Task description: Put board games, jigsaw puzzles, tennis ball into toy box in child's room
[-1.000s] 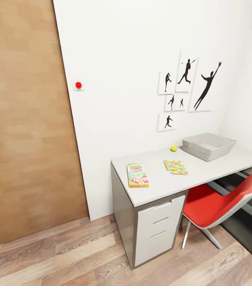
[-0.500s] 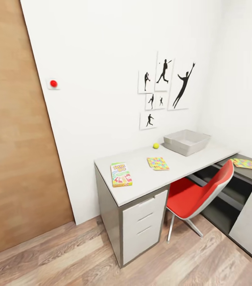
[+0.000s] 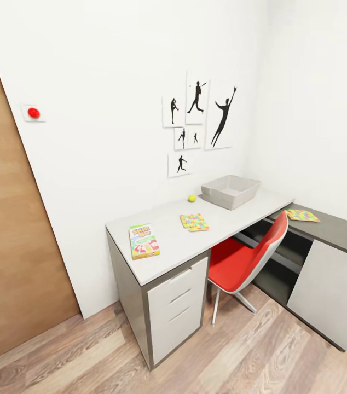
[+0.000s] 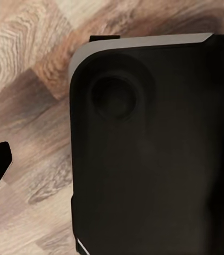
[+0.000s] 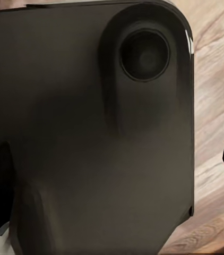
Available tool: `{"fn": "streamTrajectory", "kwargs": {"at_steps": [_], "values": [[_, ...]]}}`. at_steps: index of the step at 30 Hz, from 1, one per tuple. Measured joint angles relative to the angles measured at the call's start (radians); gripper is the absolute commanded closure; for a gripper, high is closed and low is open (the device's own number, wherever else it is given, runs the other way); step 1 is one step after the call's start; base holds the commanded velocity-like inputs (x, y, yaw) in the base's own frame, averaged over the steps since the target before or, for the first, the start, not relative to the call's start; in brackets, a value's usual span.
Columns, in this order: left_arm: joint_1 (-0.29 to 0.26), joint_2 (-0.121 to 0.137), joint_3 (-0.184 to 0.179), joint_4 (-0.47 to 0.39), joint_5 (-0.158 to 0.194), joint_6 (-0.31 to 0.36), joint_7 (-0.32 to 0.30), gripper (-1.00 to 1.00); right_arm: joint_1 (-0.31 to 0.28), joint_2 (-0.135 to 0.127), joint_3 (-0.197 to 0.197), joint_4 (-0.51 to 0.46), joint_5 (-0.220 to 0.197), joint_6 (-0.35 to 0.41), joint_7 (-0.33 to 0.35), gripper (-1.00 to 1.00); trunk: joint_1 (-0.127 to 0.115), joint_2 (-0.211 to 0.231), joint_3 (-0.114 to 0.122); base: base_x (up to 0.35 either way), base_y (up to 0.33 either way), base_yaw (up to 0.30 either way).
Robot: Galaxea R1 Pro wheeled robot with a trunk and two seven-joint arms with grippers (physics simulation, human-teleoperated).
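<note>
Both grippers' state cannot be told: each wrist camera faces a dark robot body panel (image 4: pixel 149 149) over wood-plank floor (image 4: pixel 27 95), with just a black tip at the frame edge. Across the room, the long grey table (image 3: pixel 168 254) stands against the white wall (image 3: pixel 102 109), a red chair (image 3: pixel 244 260) tucked under it. At its far end sits the toy box (image 3: pixel 230 191). Near the front corner lies a board game (image 3: pixel 143 241); one jigsaw puzzle (image 3: pixel 194 221) lies mid-table, another (image 3: pixel 301 215) on the lower dark side desk (image 3: pixel 337 230). Between the mid-table puzzle and the wall rests the tennis ball (image 3: pixel 192 198).
</note>
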Motion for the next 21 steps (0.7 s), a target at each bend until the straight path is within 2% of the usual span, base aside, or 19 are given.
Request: {"fn": "streamTrajectory", "kwargs": {"at_steps": [14,21], "values": [[0.000,0.006,0.000,-0.001,-0.001,0.000,0.000,-1.00,0.000,-0.002,-0.002,0.000,-0.002,0.000,0.000,-1.00,0.000,0.000,-0.006,0.000,0.000,-0.275],[0.000,0.016,0.000,-0.001,-0.001,0.000,0.000,-1.00,0.000,-0.006,-0.005,0.000,-0.042,0.000,0.000,-1.00,0.000,0.000,-0.008,0.000,0.000,-0.275]]}}
